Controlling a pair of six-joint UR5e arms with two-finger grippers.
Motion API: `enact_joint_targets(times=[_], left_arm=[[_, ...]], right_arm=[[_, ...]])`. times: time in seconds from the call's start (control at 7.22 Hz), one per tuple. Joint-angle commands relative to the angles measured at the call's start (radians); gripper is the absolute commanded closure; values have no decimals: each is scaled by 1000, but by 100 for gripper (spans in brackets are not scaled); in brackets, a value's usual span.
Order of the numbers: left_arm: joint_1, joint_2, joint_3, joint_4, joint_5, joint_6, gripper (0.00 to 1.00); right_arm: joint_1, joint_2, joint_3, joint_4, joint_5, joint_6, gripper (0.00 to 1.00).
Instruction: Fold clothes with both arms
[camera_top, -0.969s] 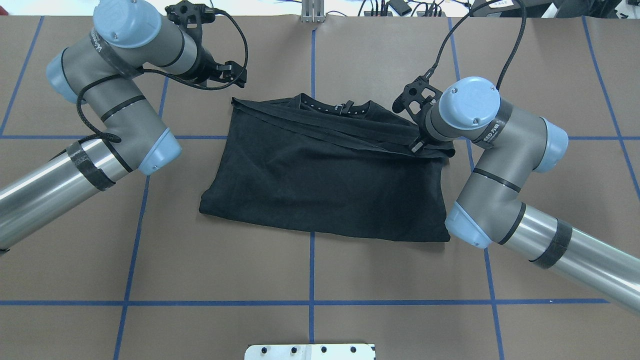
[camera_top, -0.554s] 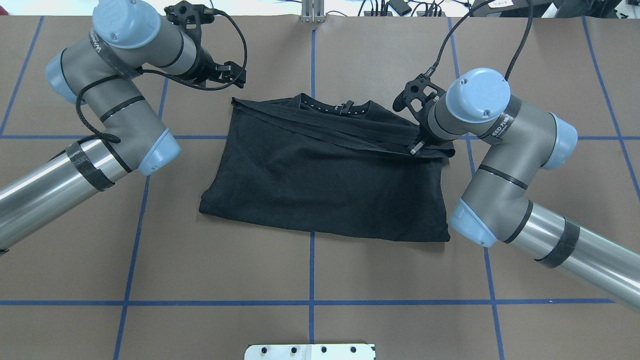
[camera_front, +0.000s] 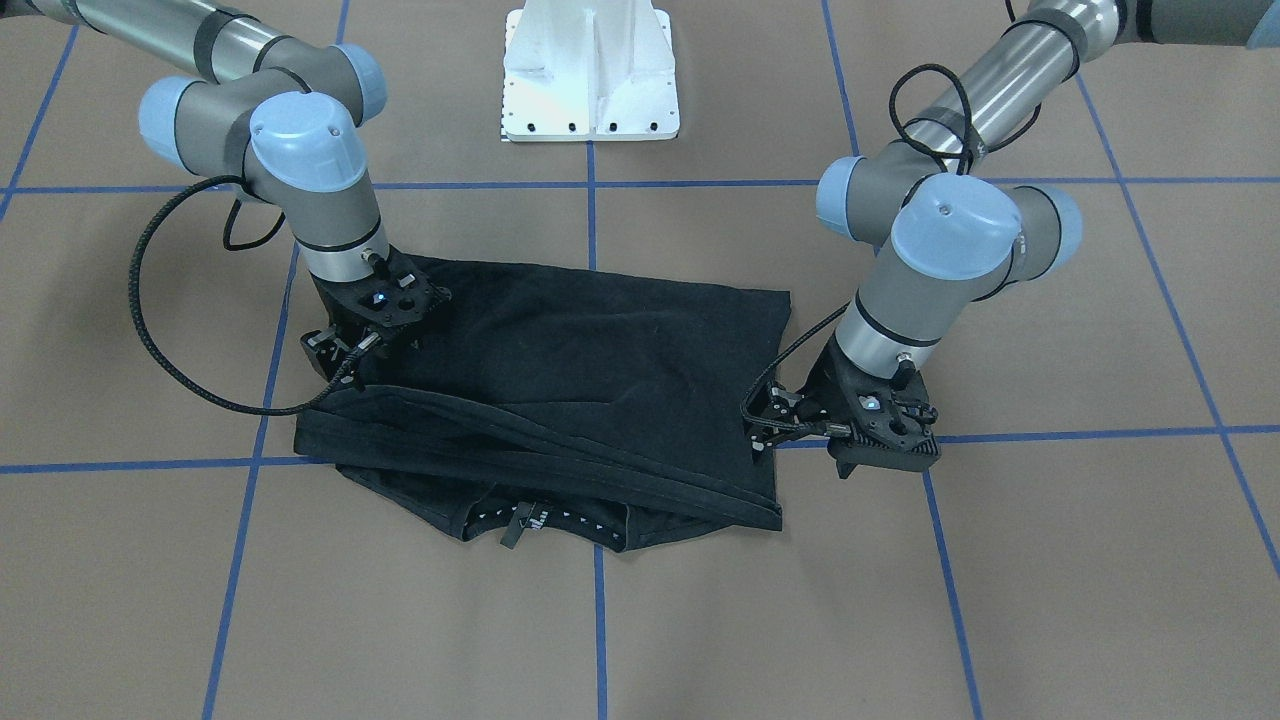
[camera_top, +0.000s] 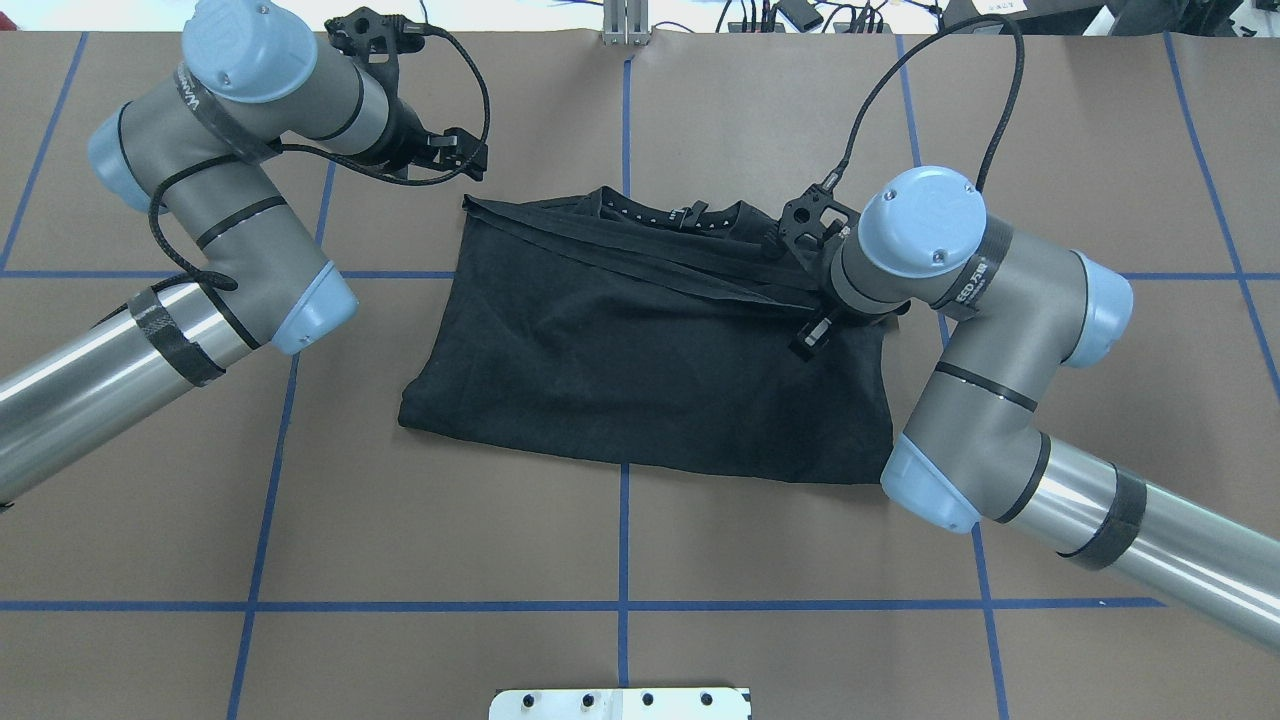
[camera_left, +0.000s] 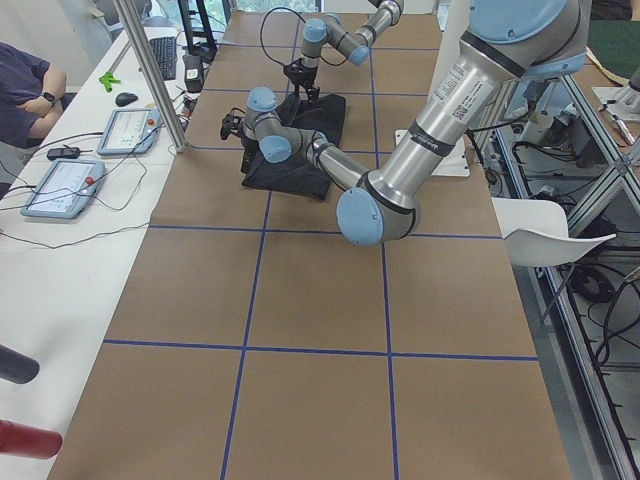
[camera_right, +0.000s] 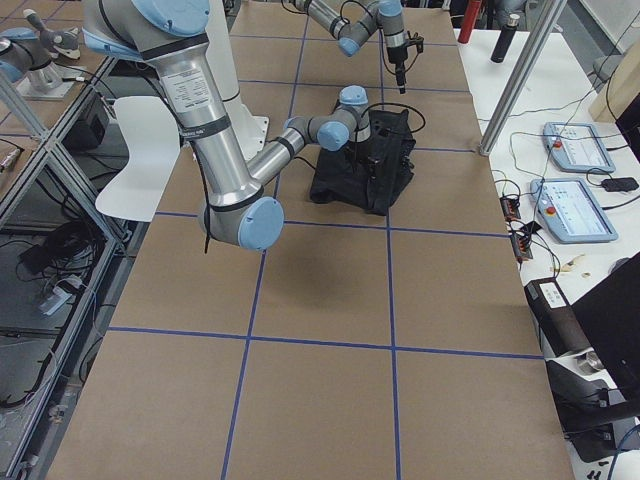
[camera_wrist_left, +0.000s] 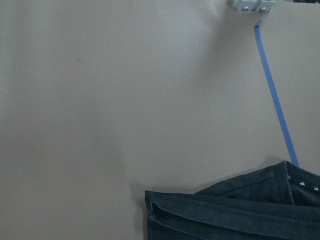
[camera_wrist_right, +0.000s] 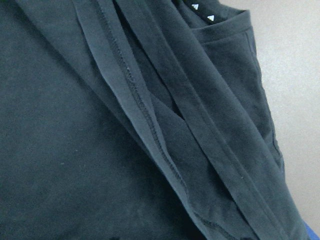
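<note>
Nearest the robot, a white metal base plate (camera_top: 620, 703) sits at the edge of the brown paper-covered worktop (camera_top: 620, 540), which is marked into squares by blue tape lines (camera_top: 623, 640).

Past the first cross line lies the black short-sleeved T-shirt (camera_top: 620, 370). It is folded into a rough rectangle that straddles the centre line, with its near edge slanting. Nothing of a chest print shows.

The silver-grey right arm (camera_top: 1000, 300) with light-blue joint caps reaches in over the shirt's right side. The black right gripper (camera_front: 372, 330) points down at the cloth there, beside a stitched hem band (camera_top: 640, 255) that runs diagonally across the garment. Its wrist view is filled with layered black fabric. Its fingers are apart, but I cannot tell whether they are clamped on the cloth.

Farther on, the collar with white dots (camera_top: 665, 215) lies along the shirt's far edge.

The left arm (camera_top: 230, 200) ends in the black left gripper (camera_top: 455, 155), which is off the garment, just beside its far left corner. Its wrist view shows bare worktop and that corner, and the state of its fingers cannot be told.

Beyond the worktop's far edge are black cables (camera_top: 800, 15).
</note>
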Motion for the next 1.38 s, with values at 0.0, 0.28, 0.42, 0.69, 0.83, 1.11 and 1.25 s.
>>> enact_joint_targets(times=[0.0,0.28,0.42,0.69,0.83,1.11,1.25], left_arm=[[0,1,-1,1,0,0,0],[0,1,-1,0,0,0,0],[0,1,-1,0,1,0,0],[0,1,-1,0,1,0,0],[0,1,-1,0,1,0,0],[0,1,-1,0,0,0,0],[0,-1,-1,0,0,0,0]], right_arm=[[-17,0,-17,1,-24,-13,29],[-11,0,-37,3,-55,-85,49],[-5,0,-37,3,-55,-86,56],[9,0,-48,6,-55,-125,58],[9,2,-55,6,-54,-123,64],[6,3,-53,6,-54,-123,68],[6,5,-49,6,-52,-123,73]])
